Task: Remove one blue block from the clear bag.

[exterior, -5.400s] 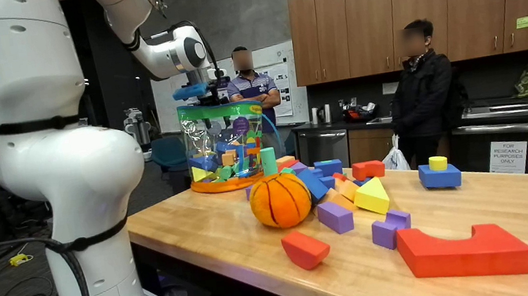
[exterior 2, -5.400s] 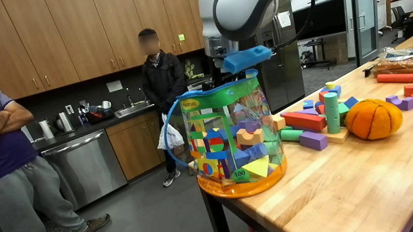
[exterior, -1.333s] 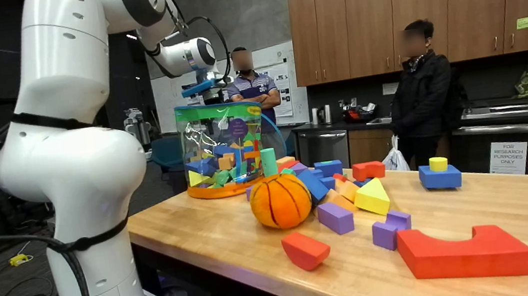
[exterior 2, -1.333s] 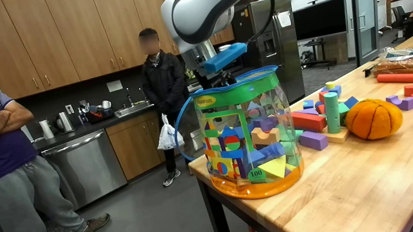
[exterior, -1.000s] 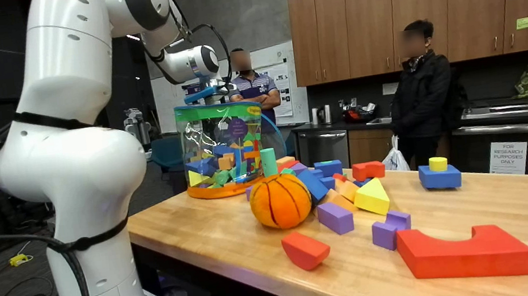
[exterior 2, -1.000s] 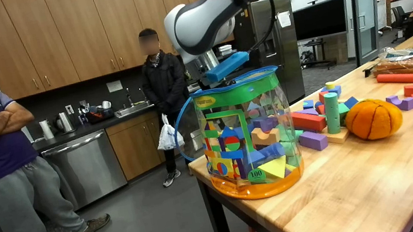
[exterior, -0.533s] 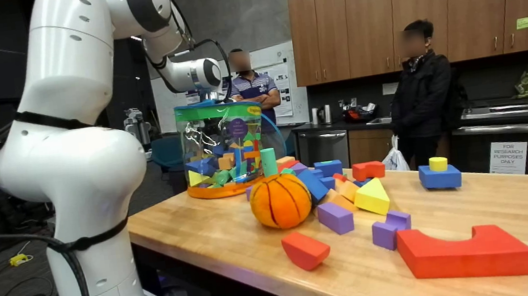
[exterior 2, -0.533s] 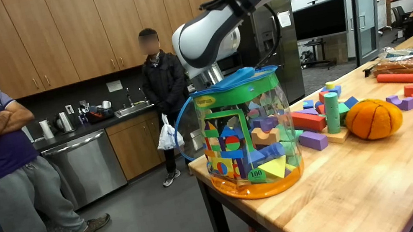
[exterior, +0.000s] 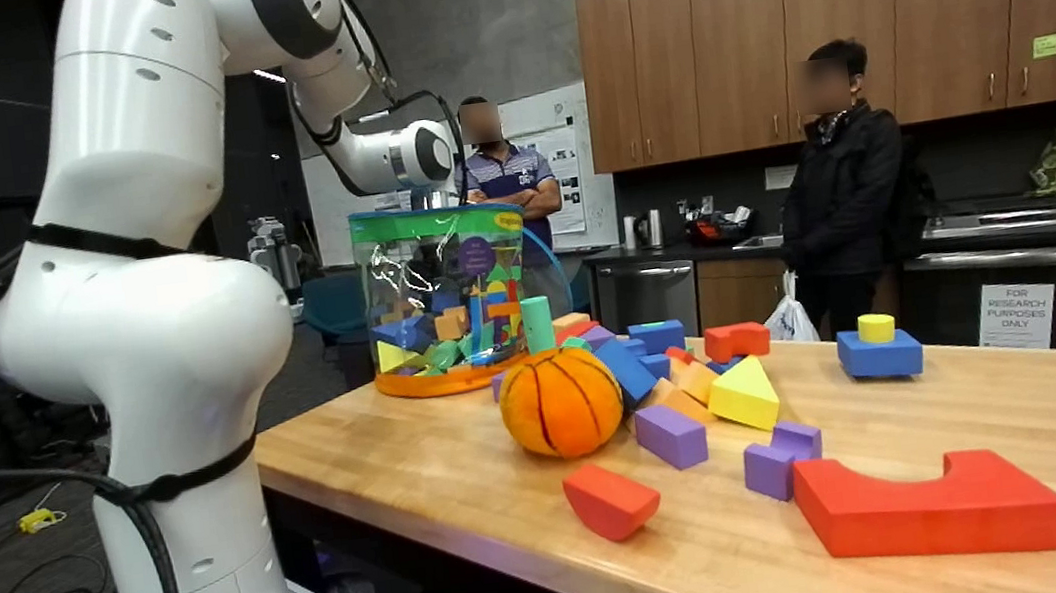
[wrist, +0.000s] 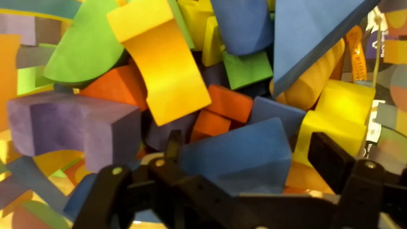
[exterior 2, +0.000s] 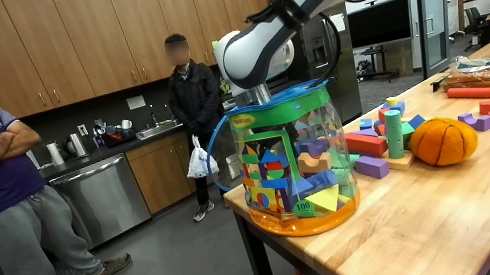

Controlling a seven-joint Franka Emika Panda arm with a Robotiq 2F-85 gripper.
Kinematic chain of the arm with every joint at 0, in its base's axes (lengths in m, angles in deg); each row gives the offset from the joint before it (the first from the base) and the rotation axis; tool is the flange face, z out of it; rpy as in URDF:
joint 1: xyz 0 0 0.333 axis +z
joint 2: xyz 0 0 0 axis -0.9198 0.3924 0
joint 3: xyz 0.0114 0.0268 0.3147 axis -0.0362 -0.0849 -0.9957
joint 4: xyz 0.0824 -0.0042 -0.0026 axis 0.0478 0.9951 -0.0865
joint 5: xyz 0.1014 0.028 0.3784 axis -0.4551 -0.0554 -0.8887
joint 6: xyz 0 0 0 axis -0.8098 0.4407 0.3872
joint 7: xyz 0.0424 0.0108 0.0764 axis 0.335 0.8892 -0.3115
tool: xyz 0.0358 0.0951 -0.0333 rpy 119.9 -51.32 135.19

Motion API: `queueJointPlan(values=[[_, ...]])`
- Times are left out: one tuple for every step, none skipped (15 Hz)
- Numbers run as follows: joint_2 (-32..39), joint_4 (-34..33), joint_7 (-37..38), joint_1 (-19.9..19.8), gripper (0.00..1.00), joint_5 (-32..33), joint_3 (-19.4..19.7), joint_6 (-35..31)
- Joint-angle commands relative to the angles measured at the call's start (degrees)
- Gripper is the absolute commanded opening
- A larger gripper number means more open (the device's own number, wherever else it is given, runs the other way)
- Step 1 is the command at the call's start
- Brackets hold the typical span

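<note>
Wooden table (exterior 2: 420,217), clear bag (exterior 2: 288,112), angular blue block (wrist: 235,156) inside, tool (wrist: 247,138) spread

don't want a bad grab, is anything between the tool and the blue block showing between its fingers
Nothing visible stands between the open tool and the blue block in the wrist view; a yellow block behind one fingertip might hinder lowering.

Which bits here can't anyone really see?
Wrist view: part of the blue block, behind the end effector.
Wrist view: green rounded block, cut by the top edge.
In an exterior view: part of the end effector, behind the green band of the clear bag.
There too: yellow label, too small to read.
</note>
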Motion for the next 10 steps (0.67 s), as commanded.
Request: queueJointPlan(values=[[-4.0, 4.3, 4.2, 0.0, 1.0, 2.2, 1.5, -3.9], [-4.2, 4.5, 4.8, -0.1, 1.0, 2.6, 1.7, -4.3], [-4.4, 4.8, 5.4, -0.1, 1.0, 3.0, 1.9, -4.5], [-4.6, 5.0, 5.8, -0.2, 1.0, 3.4, 2.0, -4.7], [-4.8, 5.2, 6.2, -0.2, 1.0, 3.5, 2.1, -4.6], [-4.8, 5.3, 6.3, -0.2, 1.0, 3.6, 2.2, -4.4], [-4.8, 5.2, 6.5, -0.2, 1.0, 3.6, 2.2, -4.2], [-4.8, 5.3, 6.6, -0.2, 0.92, 3.6, 2.1, -4.1], [-4.8, 5.2, 6.6, -0.2, 0.74, 3.5, 2.1, -4.0], [-4.7, 5.2, 6.5, -0.2, 0.68, 3.5, 2.1, -3.9]])
